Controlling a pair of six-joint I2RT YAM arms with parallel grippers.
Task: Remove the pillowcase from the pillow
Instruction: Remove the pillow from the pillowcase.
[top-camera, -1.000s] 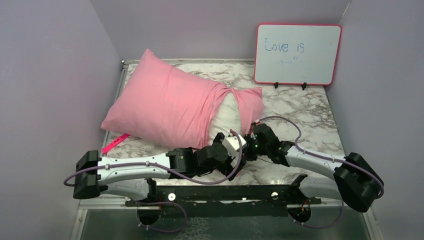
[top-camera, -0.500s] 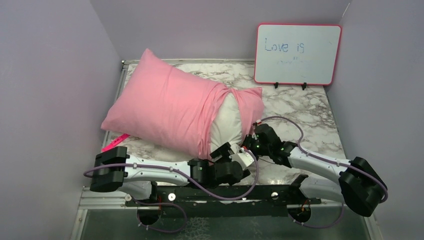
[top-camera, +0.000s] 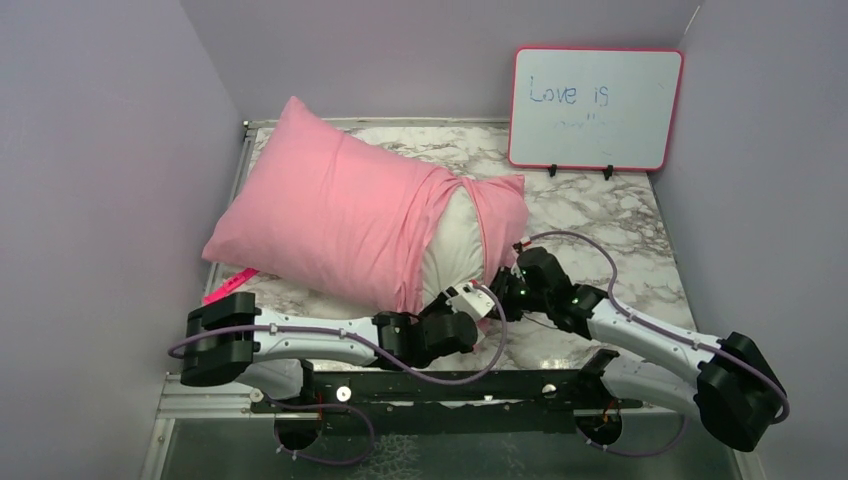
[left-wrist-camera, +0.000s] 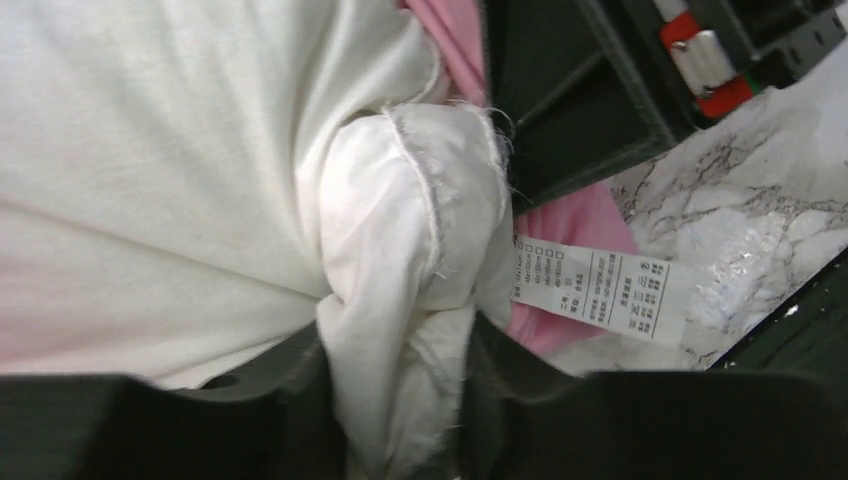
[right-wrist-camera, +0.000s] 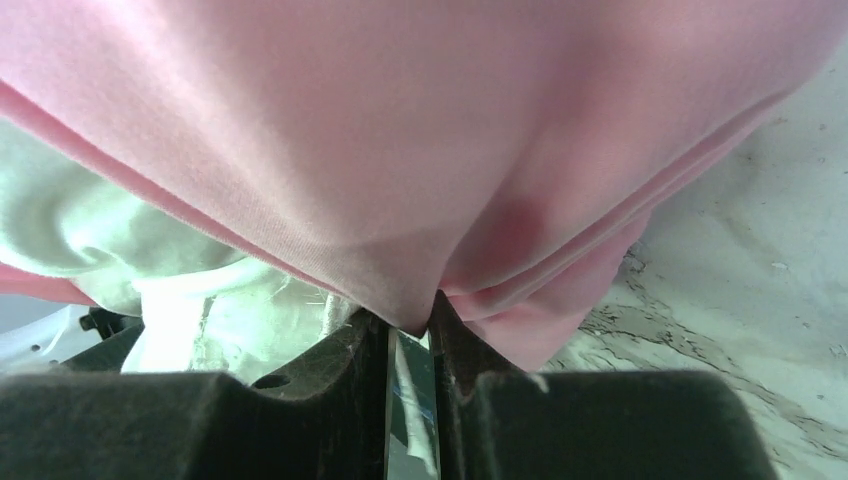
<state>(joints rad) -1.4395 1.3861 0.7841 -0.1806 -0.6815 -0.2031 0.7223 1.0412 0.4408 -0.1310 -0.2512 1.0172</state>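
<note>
Left arm has swung in from a second ago, and the left gripper (left-wrist-camera: 400, 395), wide before, now clamps the pillow (top-camera: 450, 240) by its bare white corner. Right gripper (right-wrist-camera: 410, 325) pinches a fold of the pillowcase (top-camera: 330, 205). Count: one pillow, one pillowcase, mostly still on, at table (top-camera: 620, 240) left; one whiteboard (top-camera: 595, 108). Only the left wrist view shows the care label (left-wrist-camera: 590, 290).

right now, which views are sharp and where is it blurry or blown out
Top external view: evenly lit and sharp, top line on the whiteboard legible. Left wrist view: the frayed corner of the pillow and the care label are crisp, the left claw a dark blur. Right wrist view: the pillowcase is close and soft-focus, no glare, the right claw blurred too.
</note>
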